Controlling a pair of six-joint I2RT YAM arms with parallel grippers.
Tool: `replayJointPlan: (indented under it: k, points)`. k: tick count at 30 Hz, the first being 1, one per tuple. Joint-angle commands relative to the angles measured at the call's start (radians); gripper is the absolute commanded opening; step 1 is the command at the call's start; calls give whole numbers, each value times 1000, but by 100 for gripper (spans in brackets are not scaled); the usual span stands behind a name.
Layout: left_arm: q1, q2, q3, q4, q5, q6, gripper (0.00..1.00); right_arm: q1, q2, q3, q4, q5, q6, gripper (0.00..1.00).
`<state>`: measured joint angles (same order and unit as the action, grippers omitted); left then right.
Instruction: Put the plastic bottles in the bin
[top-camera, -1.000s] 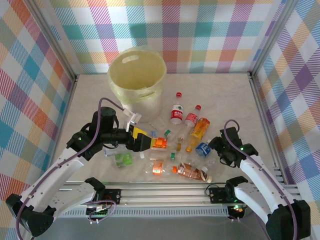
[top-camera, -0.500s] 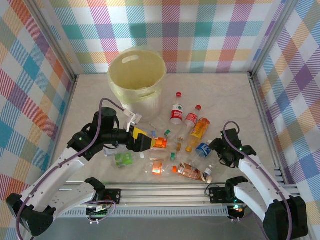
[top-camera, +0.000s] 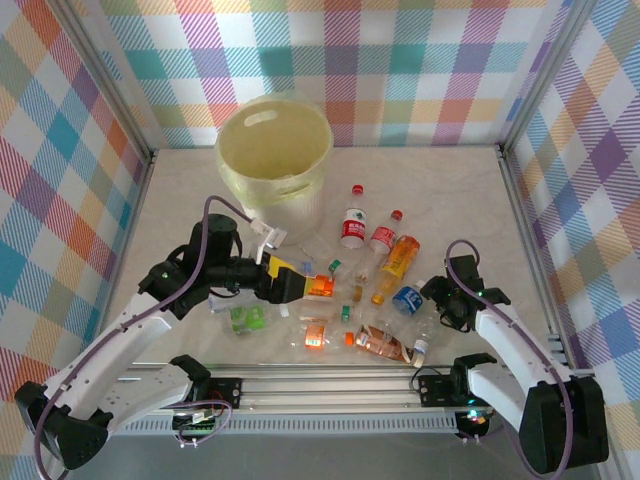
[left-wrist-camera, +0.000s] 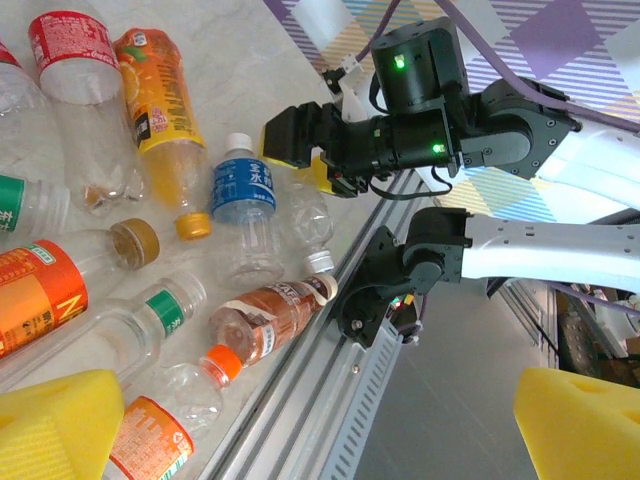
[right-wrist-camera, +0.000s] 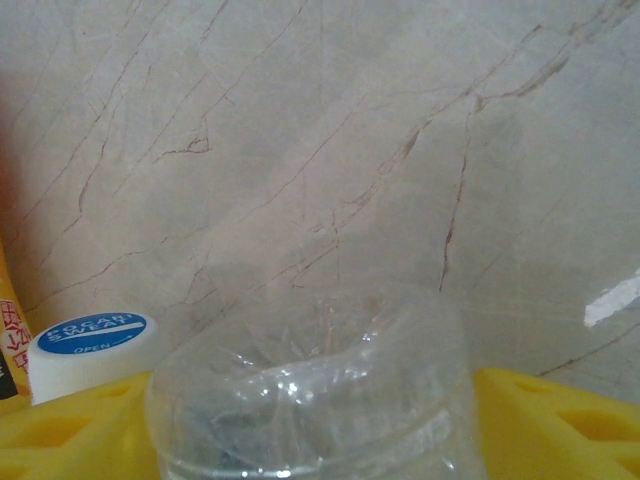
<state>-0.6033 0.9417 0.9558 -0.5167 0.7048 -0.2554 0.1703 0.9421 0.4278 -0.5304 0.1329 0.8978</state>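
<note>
The plastic bottles (top-camera: 398, 258) lie scattered just in front of the bin (top-camera: 290, 205). There the left gripper (top-camera: 297, 283) gapes wide above them. Farther right of the bin, the right gripper (left-wrist-camera: 305, 158) has its pads (right-wrist-camera: 540, 420) flanking a clear bottle (right-wrist-camera: 310, 400), whose body is cut off; whether they grip it cannot be told.

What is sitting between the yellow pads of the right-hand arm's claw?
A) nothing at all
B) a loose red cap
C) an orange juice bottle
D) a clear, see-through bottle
D: in the right wrist view a clear plastic bottle sits between the right gripper's yellow pads, with the marble table beyond it.
</note>
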Motion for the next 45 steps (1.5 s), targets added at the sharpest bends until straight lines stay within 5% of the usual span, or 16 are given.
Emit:
replayJointPlan:
  k: [1, 9, 22, 36, 45]
  points:
    - [-19, 5, 3, 26, 1, -9, 100, -12, 5, -5, 23, -13, -25, 73]
    - [-33, 16, 8, 31, -8, -11, 100, -56, 8, 21, 21, -2, -77, 66]
    - [-81, 81, 3, 154, -45, -109, 100, -83, -1, 290, -82, 207, -286, 61]
    - [-155, 233, 18, 526, -146, -293, 98, -62, -57, 477, 48, -213, -229, 57]
    - [-226, 372, 99, 686, -154, -296, 96, 65, -89, 543, 143, -274, -115, 56]
